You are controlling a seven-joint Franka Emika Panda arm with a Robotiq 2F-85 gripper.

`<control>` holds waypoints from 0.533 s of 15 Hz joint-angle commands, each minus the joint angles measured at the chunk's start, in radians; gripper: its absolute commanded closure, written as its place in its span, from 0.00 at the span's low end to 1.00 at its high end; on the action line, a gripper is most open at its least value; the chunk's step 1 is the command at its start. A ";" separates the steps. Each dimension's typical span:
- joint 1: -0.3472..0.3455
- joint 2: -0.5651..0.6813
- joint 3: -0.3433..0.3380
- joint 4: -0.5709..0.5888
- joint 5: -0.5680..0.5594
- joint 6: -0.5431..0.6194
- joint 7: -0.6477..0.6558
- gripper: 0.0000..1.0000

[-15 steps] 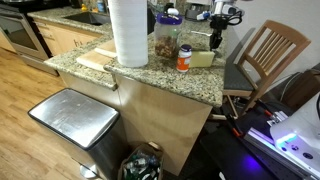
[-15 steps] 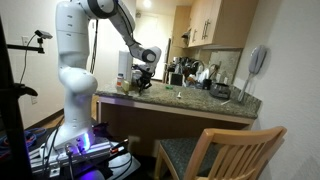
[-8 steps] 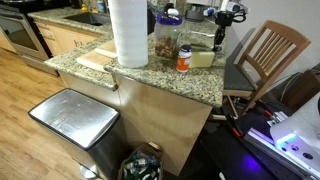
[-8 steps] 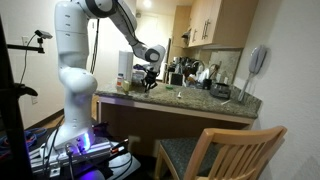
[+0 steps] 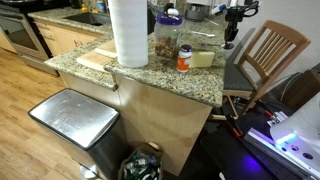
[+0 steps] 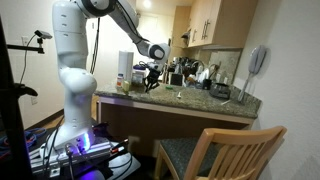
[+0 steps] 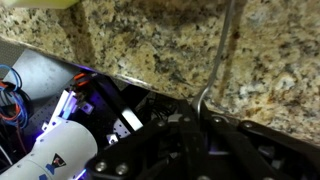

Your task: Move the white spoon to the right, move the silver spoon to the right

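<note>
In the wrist view my gripper is shut on the thin handle of the silver spoon. The spoon hangs above the speckled granite counter, near its edge. In both exterior views the gripper is held above the counter, to the right of the paper towel roll; the spoon is too small to make out there. I can pick out the white spoon on the counter in both exterior views.
A paper towel roll, a jar, a small blue-capped bottle and a cutting board stand on the counter. A wooden chair is beside the counter, a steel bin below. Kitchen items crowd the far end.
My gripper has risen a little and moved sideways along the counter, away from the paper towel roll, with the silver spoon in it.
</note>
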 commanded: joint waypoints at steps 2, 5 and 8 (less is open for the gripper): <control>-0.025 -0.026 -0.032 0.013 0.062 0.170 0.012 0.98; -0.043 -0.001 -0.059 0.050 0.101 0.313 0.011 0.98; -0.056 0.081 -0.067 0.079 0.048 0.482 0.074 0.98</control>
